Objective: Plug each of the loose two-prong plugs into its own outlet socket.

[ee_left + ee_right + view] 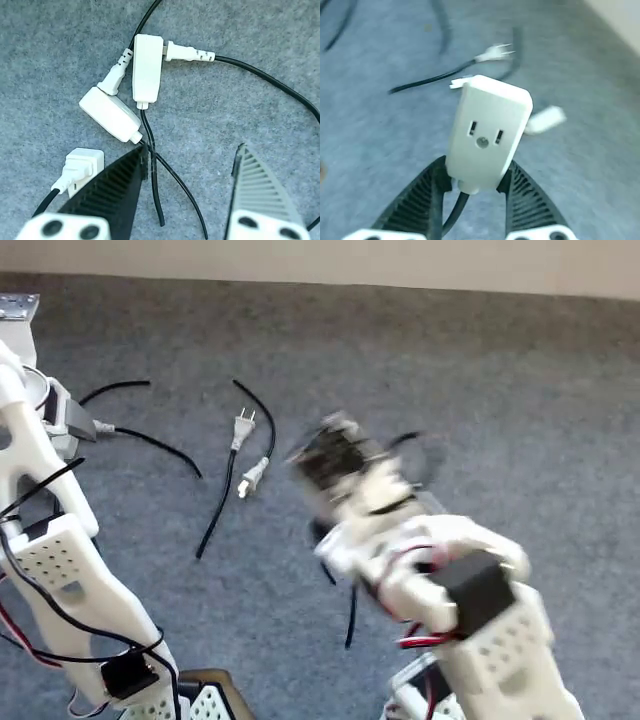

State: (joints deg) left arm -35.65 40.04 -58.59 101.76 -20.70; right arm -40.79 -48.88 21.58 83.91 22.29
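Note:
My right gripper (475,176) is shut on a white outlet socket (490,131), held off the carpet with its slotted face toward the camera. Beyond it lie two loose plugs (495,51) (545,120) on black cords. From above, this gripper (337,462) hangs right of the two loose two-prong plugs (243,427) (252,478). My left gripper (192,167) is open above the carpet. Past its fingertips lie two white sockets (146,70) (110,115), each with a white plug (187,52) (117,79) seated in it. A third white socket (82,167) with a plug in it lies beside one finger.
Grey carpet (500,390) covers the floor, with a pale wall strip along the far edge. Black cords (160,445) trail from the left arm (50,530) toward the middle. More cords (165,200) run between the left gripper's fingers.

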